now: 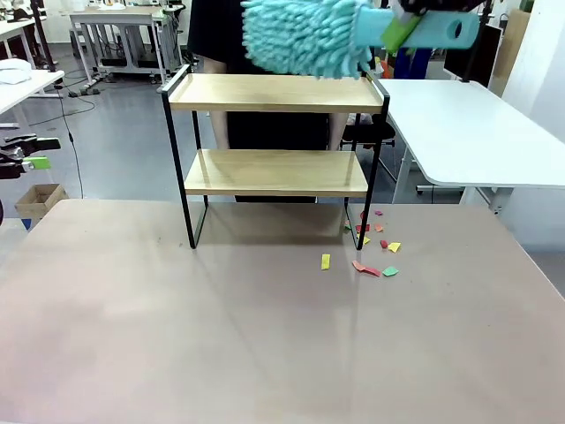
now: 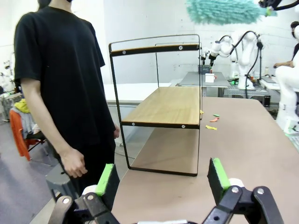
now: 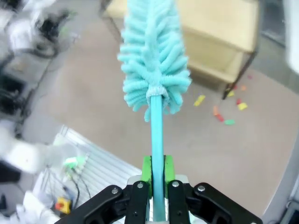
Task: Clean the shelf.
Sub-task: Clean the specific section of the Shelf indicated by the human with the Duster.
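Note:
The shelf [image 1: 274, 168] stands at the table's far side, with two light wooden boards in a thin black frame. Above its top board's right half hangs a fluffy teal duster [image 1: 305, 35]. My right gripper [image 1: 402, 31] is shut on the duster's teal handle [image 1: 441, 31]. In the right wrist view, the right gripper [image 3: 157, 170] clamps the handle, and the duster head [image 3: 154, 56] points toward the shelf [image 3: 219, 42]. My left gripper [image 1: 31, 152] is off the table's left side. In its own view the left gripper [image 2: 163, 179] is open and holds nothing, facing the shelf [image 2: 163, 105] end-on.
Coloured paper scraps [image 1: 371, 252] lie on the table by the shelf's right legs; the scraps [image 3: 224, 112] show below the duster. A person in a black shirt [image 2: 60, 70] stands behind the shelf. A white table [image 1: 468, 132] stands at the right and a cardboard box [image 1: 40, 201] on the floor at left.

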